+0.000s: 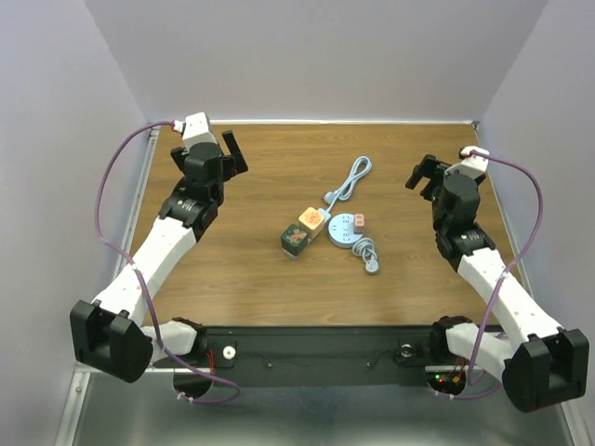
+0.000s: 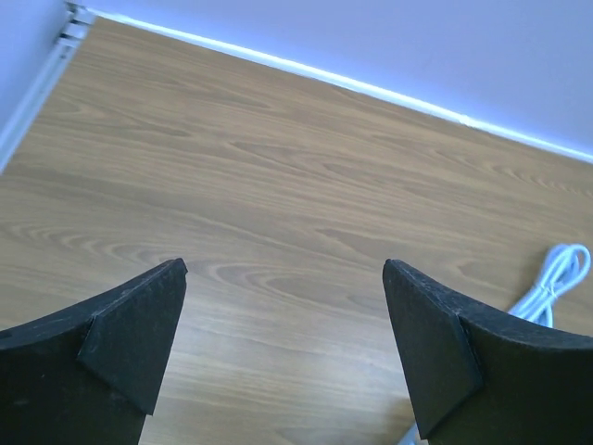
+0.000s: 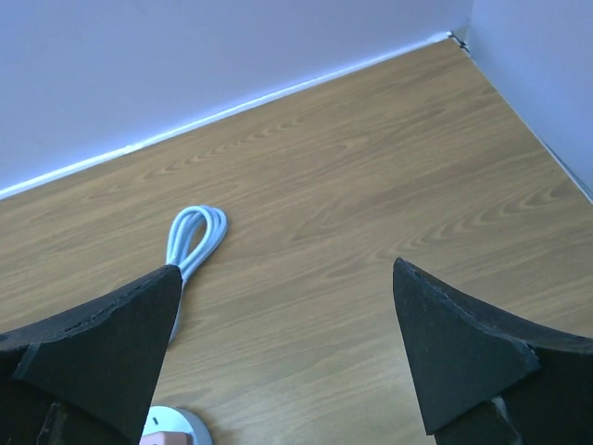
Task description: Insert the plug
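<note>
One looped blue cable (image 1: 353, 175) lies diagonally, loop pointing far-right.

Both arms built alike: left arm (image 1: 158, 251) and right arm (image 1: 507, 293) have glossy white shell links broken by black joint housings, a bulky black block at each shoulder, and a small white camera head at each wrist. Thin purple left cable (image 1: 100, 209) runs from a red-tipped connector at the wrist in a loose loop to the base; right cable (image 1: 538, 218) is the same colour and routing. Left fingers (image 2: 102, 357) and right fingers (image 3: 463, 357) are matte black wedges with faintly grainy edges and a faceted inner face; black base rail (image 1: 316, 353) carries small red and green lights (image 1: 446, 378) at the right end.
</note>
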